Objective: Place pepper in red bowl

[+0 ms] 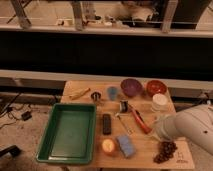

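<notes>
The pepper [141,120] is slim and orange-red. It is held up above the wooden table [82,103], right of centre, pointing toward the front right. At the back right stands the red bowl [156,87], next to a purple bowl [131,86]; nothing shows inside the red one. My white arm [192,129] reaches in from the lower right, and its end is just right of the pepper's near tip. The gripper is at that end, hidden behind the arm's bulk, and the pepper is in its hold.
A green tray [69,132] fills the table's left front. Between the red bowl and the arm stands a white round container [160,102]. A black remote [106,123], a round orange fruit [108,146], a blue sponge [126,145], dark grapes [165,151], a blue cup [113,93] and a small can [123,105] lie around the pepper.
</notes>
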You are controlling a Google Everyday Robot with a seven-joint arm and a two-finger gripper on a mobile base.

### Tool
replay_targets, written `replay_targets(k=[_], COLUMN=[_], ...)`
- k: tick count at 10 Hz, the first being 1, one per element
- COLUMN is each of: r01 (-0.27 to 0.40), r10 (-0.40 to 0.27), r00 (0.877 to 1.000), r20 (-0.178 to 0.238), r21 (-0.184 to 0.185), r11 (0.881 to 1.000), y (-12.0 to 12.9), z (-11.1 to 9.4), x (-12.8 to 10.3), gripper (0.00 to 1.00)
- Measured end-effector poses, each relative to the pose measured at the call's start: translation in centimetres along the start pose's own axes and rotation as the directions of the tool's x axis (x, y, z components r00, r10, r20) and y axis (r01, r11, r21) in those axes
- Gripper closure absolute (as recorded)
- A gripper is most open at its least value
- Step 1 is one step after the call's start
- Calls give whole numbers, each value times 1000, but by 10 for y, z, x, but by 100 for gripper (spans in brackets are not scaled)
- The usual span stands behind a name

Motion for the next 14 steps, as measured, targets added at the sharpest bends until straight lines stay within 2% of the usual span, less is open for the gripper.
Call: replay_targets(k=[2, 4, 7, 10, 12, 14], r01=[-17, -25, -51, -91, -122, -129], r10=[17, 23, 43, 74, 99, 105], r00=[1000, 999, 996, 990, 985, 984], r20=[13, 35, 82, 122, 141, 144], r21=[27, 49, 98, 143, 167, 169], r11=[999, 998, 994, 985, 978, 977], y=[-7, -25, -66, -105, -135, -141], z=[3, 11, 19, 13, 13, 14], x=[-5, -19, -43, -56, -60, -61], gripper=[82, 82, 82, 82, 82, 82])
